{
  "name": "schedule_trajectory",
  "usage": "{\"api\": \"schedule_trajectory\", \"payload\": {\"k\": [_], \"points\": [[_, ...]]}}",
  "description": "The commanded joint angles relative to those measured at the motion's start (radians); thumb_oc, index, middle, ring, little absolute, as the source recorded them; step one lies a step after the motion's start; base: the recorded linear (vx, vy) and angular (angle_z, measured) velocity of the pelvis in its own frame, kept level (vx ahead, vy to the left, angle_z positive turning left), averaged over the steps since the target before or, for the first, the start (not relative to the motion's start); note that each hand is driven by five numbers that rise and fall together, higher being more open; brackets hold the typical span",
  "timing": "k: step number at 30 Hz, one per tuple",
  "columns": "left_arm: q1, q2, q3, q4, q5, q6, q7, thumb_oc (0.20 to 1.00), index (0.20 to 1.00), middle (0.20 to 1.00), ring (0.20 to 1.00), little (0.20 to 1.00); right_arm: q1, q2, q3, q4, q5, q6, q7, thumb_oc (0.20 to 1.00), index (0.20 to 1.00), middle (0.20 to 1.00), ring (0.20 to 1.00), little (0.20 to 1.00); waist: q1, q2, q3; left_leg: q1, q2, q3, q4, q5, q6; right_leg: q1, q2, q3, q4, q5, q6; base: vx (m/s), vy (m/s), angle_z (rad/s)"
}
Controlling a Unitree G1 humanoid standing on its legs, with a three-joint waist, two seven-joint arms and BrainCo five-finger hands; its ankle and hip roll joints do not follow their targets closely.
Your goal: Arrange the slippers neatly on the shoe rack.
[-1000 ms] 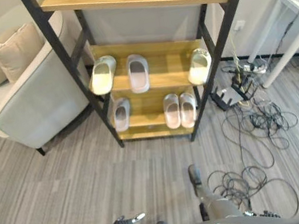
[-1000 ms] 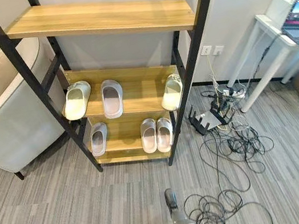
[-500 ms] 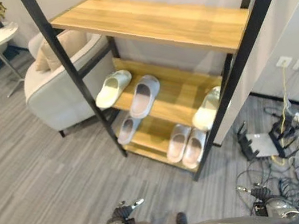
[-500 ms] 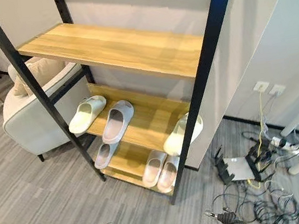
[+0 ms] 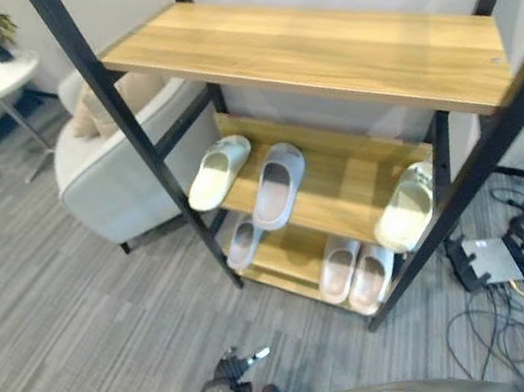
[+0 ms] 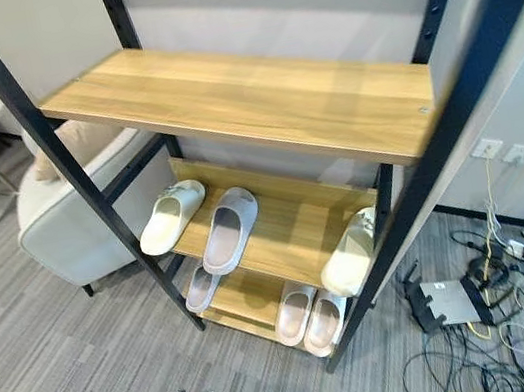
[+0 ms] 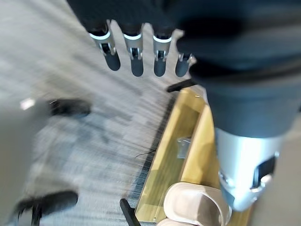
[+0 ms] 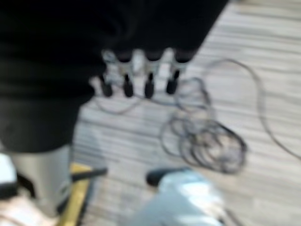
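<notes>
Slippers (image 5: 277,185) on the shoe rack (image 6: 256,106); left robot hand (image 7: 136,56) and right robot hand (image 8: 136,80) both relaxed open, empty

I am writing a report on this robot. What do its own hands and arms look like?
The left hand has silver fingers with dark rounded tips and pale bands above them, under a dark cover. Its thumb is silver with a dark inset. The right hand has the same silver, dark-tipped fingers and dark cover.
</notes>
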Motion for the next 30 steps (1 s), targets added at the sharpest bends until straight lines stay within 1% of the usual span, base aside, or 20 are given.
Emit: {"api": "schedule_trajectory", "payload": {"k": [1, 4, 5, 8, 12, 14, 15, 17, 19, 21, 23, 24, 25, 26, 27, 30], "points": [[-0.04, 0.011, 0.019, 0.011, 0.018, -0.045, -0.001, 1.0, 1.0, 1.0, 1.0, 1.0, -0.057, -0.011, -0.009, -0.015, 0.019, -0.021, -0.001, 1.0, 1.0, 1.0, 1.0, 1.0, 0.026, -0.025, -0.003, -0.008, 0.016, -0.015, 0.003, 0.005, 0.003, 0.02, 0.006, 0.037, -0.028, 0.184, 0.003, 0.03, 0.048, 0.01], [-0.041, 0.006, 0.008, 0.027, 0.023, -0.048, 0.003, 1.0, 1.0, 1.0, 1.0, 1.0, -0.065, -0.004, -0.002, -0.02, 0.021, -0.022, 0.001, 1.0, 1.0, 1.0, 1.0, 1.0, 0.028, -0.025, -0.006, -0.005, 0.009, -0.017, 0.008, 0.006, 0.006, 0.021, 0.001, 0.037, -0.031, 0.184, 0.002, 0.04, 0.052, 0.0], [-0.047, 0.001, -0.009, 0.047, 0.03, -0.049, 0.006, 1.0, 1.0, 1.0, 1.0, 1.0, -0.081, -0.001, 0.019, -0.046, 0.018, -0.029, 0.002, 1.0, 1.0, 1.0, 1.0, 1.0, 0.028, -0.022, -0.006, -0.004, 0.003, -0.015, 0.016, 0.006, 0.008, 0.021, -0.006, 0.037, -0.036, 0.185, 0.002, 0.03, 0.047, 0.0], [-0.046, 0.001, -0.031, 0.058, 0.038, -0.049, 0.002, 1.0, 1.0, 1.0, 1.0, 1.0, -0.097, -0.001, 0.027, -0.117, 0.029, -0.042, 0.011, 1.0, 1.0, 1.0, 1.0, 1.0, 0.028, -0.019, -0.007, -0.003, 0.0, -0.014, 0.018, 0.006, 0.01, 0.021, -0.014, 0.04, -0.043, 0.185, 0.001, 0.04, 0.04, -0.03], [-0.042, 0.008, -0.053, 0.05, 0.05, -0.039, -0.01, 1.0, 1.0, 1.0, 1.0, 1.0, -0.1, 0.021, 0.042, -0.249, 0.039, -0.058, 0.036, 1.0, 1.0, 1.0, 1.0, 1.0, 0.026, -0.011, 0.0, -0.006, -0.009, -0.013, 0.018, 0.004, 0.012, 0.017, -0.025, 0.042, -0.046, 0.183, 0.0, 0.02, 0.04, -0.08], [-0.041, 0.009, -0.059, 0.045, 0.054, -0.037, -0.014, 1.0, 1.0, 1.0, 1.0, 1.0, -0.1, 0.026, 0.048, -0.274, 0.04, -0.059, 0.042, 1.0, 1.0, 1.0, 1.0, 1.0, 0.025, -0.008, 0.004, -0.007, -0.011, -0.014, 0.018, 0.004, 0.012, 0.014, -0.027, 0.044, -0.044, 0.183, -0.001, -0.01, 0.043, -0.06], [-0.043, 0.011, -0.068, 0.037, 0.059, -0.032, -0.019, 1.0, 1.0, 1.0, 1.0, 1.0, -0.104, 0.03, 0.071, -0.304, 0.031, -0.065, 0.049, 1.0, 1.0, 1.0, 1.0, 1.0, 0.024, -0.002, 0.009, -0.01, -0.018, -0.014, 0.019, 0.003, 0.012, 0.011, -0.033, 0.045, -0.04, 0.182, -0.002, -0.01, 0.065, -0.05], [-0.043, 0.011, -0.073, 0.037, 0.06, -0.032, -0.02, 1.0, 1.0, 1.0, 1.0, 1.0, -0.105, 0.032, 0.082, -0.313, 0.03, -0.068, 0.053, 1.0, 1.0, 1.0, 1.0, 1.0, 0.024, 0.002, 0.011, -0.011, -0.02, -0.014, 0.02, 0.003, 0.012, 0.01, -0.036, 0.047, -0.039, 0.181, -0.002, -0.01, 0.065, -0.01], [-0.046, 0.01, -0.089, 0.025, 0.063, -0.027, -0.024, 1.0, 1.0, 1.0, 1.0, 1.0, -0.122, 0.033, 0.122, -0.349, 0.021, -0.074, 0.068, 1.0, 1.0, 1.0, 1.0, 1.0, 0.028, 0.01, 0.015, -0.013, -0.028, -0.015, 0.019, 0.001, 0.013, 0.006, -0.043, 0.046, -0.038, 0.179, -0.002, -0.01, 0.069, 0.0], [-0.051, 0.007, -0.095, 0.028, 0.064, -0.027, -0.023, 1.0, 1.0, 1.0, 1.0, 1.0, -0.142, 0.035, 0.155, -0.351, 0.008, -0.077, 0.077, 1.0, 1.0, 1.0, 1.0, 1.0, 0.033, 0.012, 0.016, -0.014, -0.032, -0.017, 0.018, 0.0, 0.014, 0.006, -0.047, 0.045, -0.042, 0.178, -0.002, -0.02, 0.063, 0.01], [-0.058, 0.009, -0.108, 0.045, 0.068, -0.029, -0.021, 1.0, 1.0, 1.0, 1.0, 1.0, -0.165, 0.063, 0.186, -0.351, 0.007, -0.076, 0.105, 1.0, 1.0, 1.0, 1.0, 1.0, 0.044, 0.007, 0.015, -0.015, -0.036, -0.017, 0.011, -0.003, 0.015, 0.008, -0.049, 0.043, -0.049, 0.177, -0.004, -0.03, 0.055, 0.01], [-0.05, 0.024, -0.109, 0.026, 0.056, -0.022, -0.025, 1.0, 1.0, 1.0, 1.0, 1.0, -0.033, 0.074, 0.202, -0.383, 0.002, -0.069, 0.171, 1.0, 1.0, 1.0, 1.0, 1.0, 0.041, 0.003, 0.016, -0.016, -0.035, -0.01, 0.006, -0.001, 0.015, -0.004, -0.047, 0.05, -0.045, 0.178, -0.007, -0.04, 0.033, -0.01], [-0.043, 0.034, -0.108, 0.006, 0.05, -0.017, -0.027, 1.0, 1.0, 1.0, 1.0, 1.0, 0.02, 0.068, 0.225, -0.424, 0.007, -0.078, 0.203, 1.0, 1.0, 1.0, 1.0, 1.0, 0.034, 0.001, 0.024, -0.01, -0.035, -0.006, 0.003, -0.005, 0.016, -0.003, -0.045, 0.054, -0.043, 0.176, -0.009, -0.08, 0.031, 0.03], [-0.035, 0.047, -0.103, -0.027, 0.041, -0.004, -0.031, 1.0, 1.0, 1.0, 1.0, 1.0, 0.056, 0.055, 0.251, -0.471, 0.012, -0.096, 0.229, 1.0, 1.0, 1.0, 1.0, 1.0, 0.028, 0.001, 0.034, -0.011, -0.035, -0.001, 0.003, -0.007, 0.019, -0.007, -0.044, 0.059, -0.04, 0.175, -0.011, -0.11, 0.045, -0.04], [-0.03, 0.059, -0.089, -0.036, 0.04, 0.015, -0.035, 1.0, 1.0, 1.0, 1.0, 1.0, 0.106, 0.018, 0.311, -0.556, 0.02, -0.127, 0.239, 1.0, 1.0, 1.0, 1.0, 1.0, 0.012, 0.004, 0.051, -0.012, -0.034, 0.005, 0.003, -0.006, 0.022, -0.007, -0.042, 0.061, -0.039, 0.175, -0.009, -0.1, 0.042, -0.14], [-0.052, 0.058, -0.079, 0.011, 0.039, 0.016, -0.027, 1.0, 1.0, 1.0, 1.0, 1.0, 0.114, 0.005, 0.381, -0.629, 0.041, -0.148, 0.272, 1.0, 1.0, 1.0, 1.0, 1.0, 0.003, 0.0, 0.057, -0.012, -0.036, 0.004, 0.003, -0.008, 0.025, -0.002, -0.039, 0.062, -0.042, 0.172, -0.007, -0.02, 0.025, -0.19]]}}
